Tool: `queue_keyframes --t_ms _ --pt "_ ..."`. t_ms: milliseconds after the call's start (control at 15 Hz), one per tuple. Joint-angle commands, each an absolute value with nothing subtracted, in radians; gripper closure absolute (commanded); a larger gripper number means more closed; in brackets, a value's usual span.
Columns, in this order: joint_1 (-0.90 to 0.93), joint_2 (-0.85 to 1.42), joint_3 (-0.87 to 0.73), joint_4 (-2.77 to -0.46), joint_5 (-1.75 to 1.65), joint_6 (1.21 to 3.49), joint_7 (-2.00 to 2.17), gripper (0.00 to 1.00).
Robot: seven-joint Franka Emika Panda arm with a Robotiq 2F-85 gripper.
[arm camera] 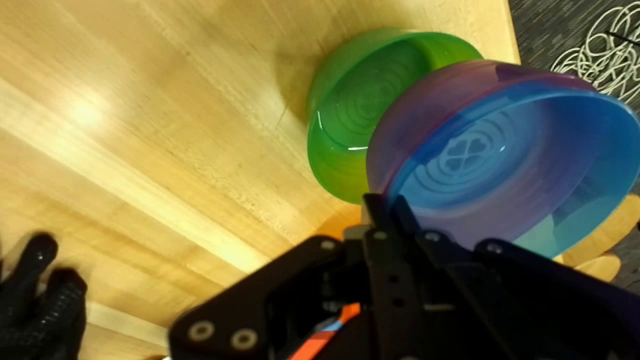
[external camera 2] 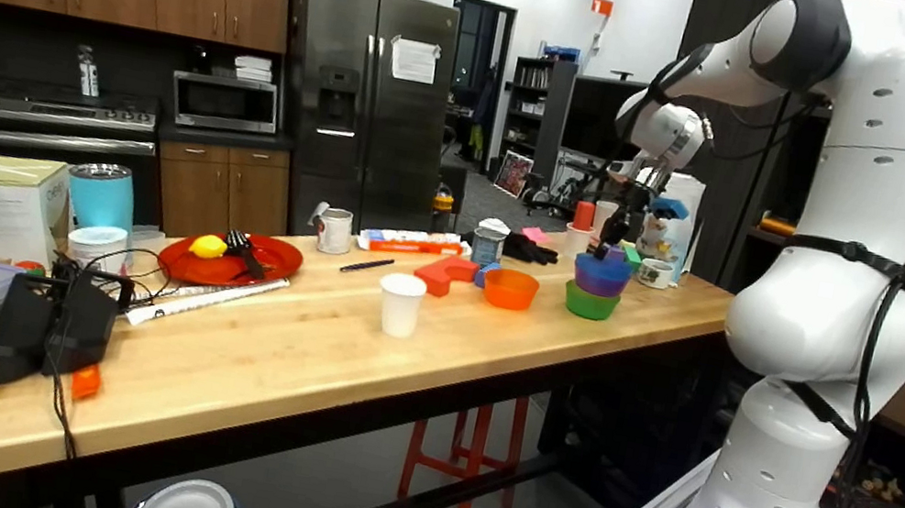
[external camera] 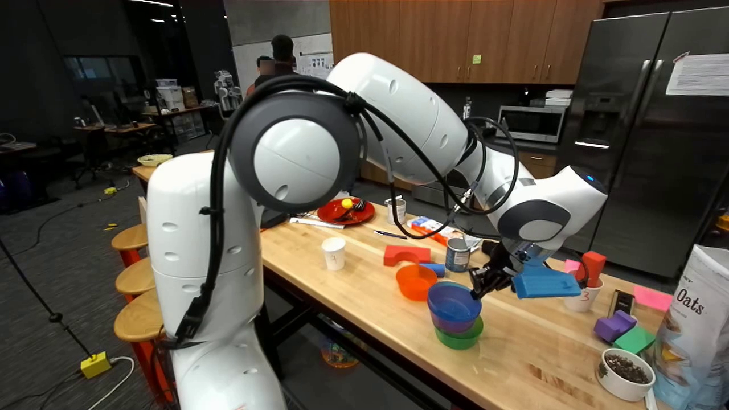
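Note:
My gripper (arm camera: 386, 204) is shut on the near rims of a blue bowl (arm camera: 465, 155) and a purple bowl (arm camera: 422, 112), pinched together between the black fingertips. The blue one is nested inside the purple one. Below them a green bowl (arm camera: 365, 100) sits on the wooden table, partly covered by the held pair in the wrist view. In both exterior views the pair is over the green bowl (external camera: 468, 341); whether its base touches the green bowl I cannot tell. An orange bowl (external camera 2: 510, 290) stands close by on the table.
Near the bowls are a red arch block (external camera: 406, 255), a blue-grey can (external camera: 457, 255) and a white paper cup (external camera: 334, 253). A black glove (arm camera: 40, 300) lies on the table. An oats bag (external camera: 692, 330) and a white bowl (external camera: 625, 378) stand at one end.

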State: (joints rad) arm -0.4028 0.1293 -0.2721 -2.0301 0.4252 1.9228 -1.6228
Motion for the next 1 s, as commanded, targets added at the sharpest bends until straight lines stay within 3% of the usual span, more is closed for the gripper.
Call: queue_keyframes --t_ms 0,600,667,733,933 --pt "-0.389 0.118 -0.285 -2.026 0.381 1.930 -1.534 0.99" --pt "-0.388 0.129 -0.281 -2.015 0.341 1.926 -1.484 0.99" --pt "-0.388 0.130 -0.281 -2.013 0.340 1.925 -1.482 0.70" --pt "-0.388 0.130 -0.281 -2.012 0.336 1.924 -1.480 0.69" --pt "-0.387 0.131 -0.280 -2.008 0.325 1.921 -1.472 0.53"
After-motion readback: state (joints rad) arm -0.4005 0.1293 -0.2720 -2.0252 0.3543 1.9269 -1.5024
